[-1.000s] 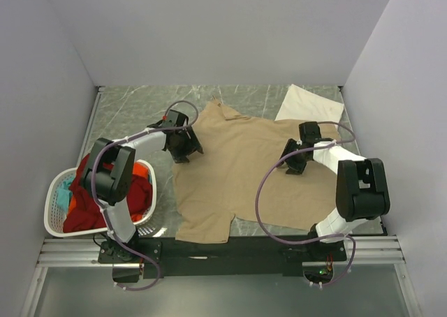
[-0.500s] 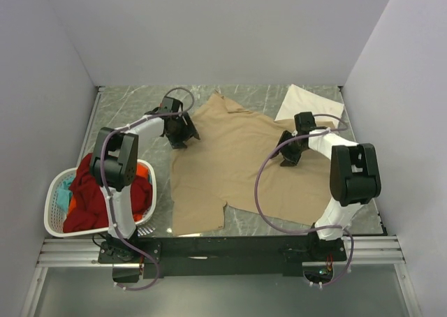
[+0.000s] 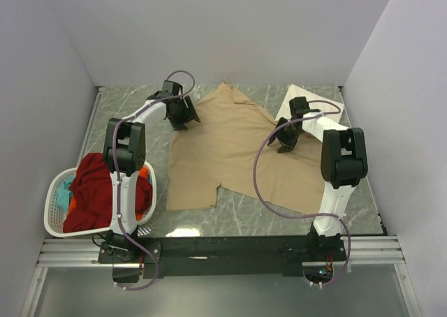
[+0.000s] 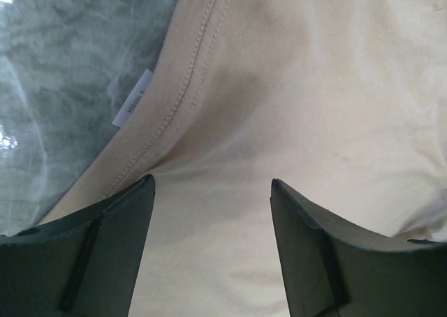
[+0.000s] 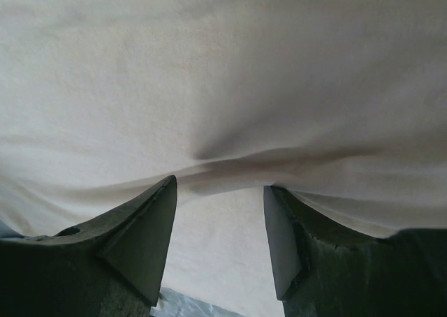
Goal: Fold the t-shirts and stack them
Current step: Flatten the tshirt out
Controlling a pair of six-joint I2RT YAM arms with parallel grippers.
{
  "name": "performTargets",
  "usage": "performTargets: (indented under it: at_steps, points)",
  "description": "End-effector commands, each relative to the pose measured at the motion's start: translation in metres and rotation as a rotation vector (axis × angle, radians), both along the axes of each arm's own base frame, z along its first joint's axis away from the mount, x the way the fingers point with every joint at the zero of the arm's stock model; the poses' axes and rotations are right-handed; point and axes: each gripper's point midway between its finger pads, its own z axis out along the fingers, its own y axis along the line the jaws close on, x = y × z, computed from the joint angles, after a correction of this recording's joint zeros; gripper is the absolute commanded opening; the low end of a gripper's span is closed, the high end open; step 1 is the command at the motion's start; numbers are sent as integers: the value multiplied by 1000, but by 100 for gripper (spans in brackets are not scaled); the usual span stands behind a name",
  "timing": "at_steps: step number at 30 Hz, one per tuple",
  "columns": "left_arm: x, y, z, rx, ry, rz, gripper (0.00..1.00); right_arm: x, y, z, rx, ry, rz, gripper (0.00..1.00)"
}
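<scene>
A tan t-shirt (image 3: 230,149) lies spread across the middle of the marble table, its collar toward the left. My left gripper (image 3: 183,116) rests on its far left edge with the jaws wide apart, and the edge and cloth (image 4: 293,86) fill the space under the left gripper (image 4: 212,184). My right gripper (image 3: 285,139) sits on the shirt's right side, also open. In the right wrist view a raised fold (image 5: 279,160) crosses just ahead of the right gripper (image 5: 220,184). A cream-white folded t-shirt (image 3: 318,99) lies at the back right.
A white laundry basket (image 3: 52,216) stands at the front left holding a red shirt (image 3: 98,191), with orange (image 3: 143,172) and teal (image 3: 64,191) cloth showing. A small white tag (image 4: 131,107) sticks out of the tan edge over the grey marble table (image 4: 70,52).
Both grippers have moved toward the far wall, and the tan shirt has slid with them away from the near edge. Its shape has stayed about the same.
</scene>
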Motion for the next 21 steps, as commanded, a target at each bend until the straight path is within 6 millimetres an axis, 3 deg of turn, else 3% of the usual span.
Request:
performTargets:
  at_steps: [1,6,10,12,15,19,21]
  points:
    - [9,1,14,13,-42,-41,73,9,-4,11,-46,-21,16,60]
    - [11,-1,56,1,-123,-39,74,8,1,34,-11,-67,34,60]
    - [-1,0,102,-8,-199,-34,74,1,7,55,19,-116,40,60]
    - [-10,1,111,-16,-212,-34,74,-4,10,69,29,-150,48,60]
    - [-32,5,107,-14,-182,-33,74,-18,17,71,44,-164,63,60]
    - [-70,15,76,6,-92,-32,74,-40,16,55,32,-131,69,60]
    - [-81,16,69,6,-78,-29,74,-51,12,49,10,-125,61,60]
